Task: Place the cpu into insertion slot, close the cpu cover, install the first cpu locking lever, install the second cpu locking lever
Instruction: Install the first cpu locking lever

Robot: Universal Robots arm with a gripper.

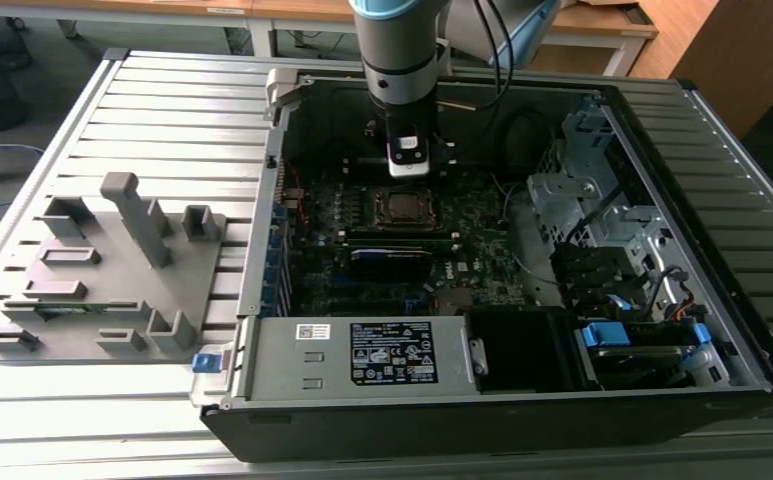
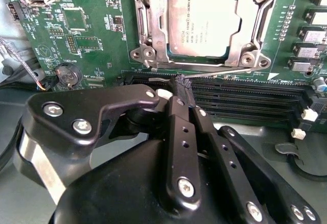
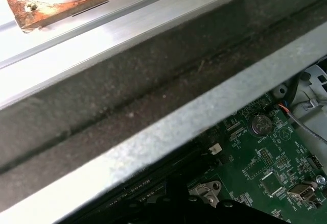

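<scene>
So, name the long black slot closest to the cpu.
The slot running right alongside the cpu cover in the second wrist view; the other parallel slots lie beyond it, farther from the cpu.

1 cpu (image 2: 202,20), 1 coin battery (image 2: 68,74), 1 computer case (image 1: 493,425).

The square cpu (image 2: 202,22), with its dull silver top facing up, sits flat in the slot (image 1: 378,207) on the green board. The silvery cover (image 2: 153,27) lies flat around it, framing the top through its cut-out. A thin metal lever (image 2: 219,73) runs along one edge of the cover.
</scene>
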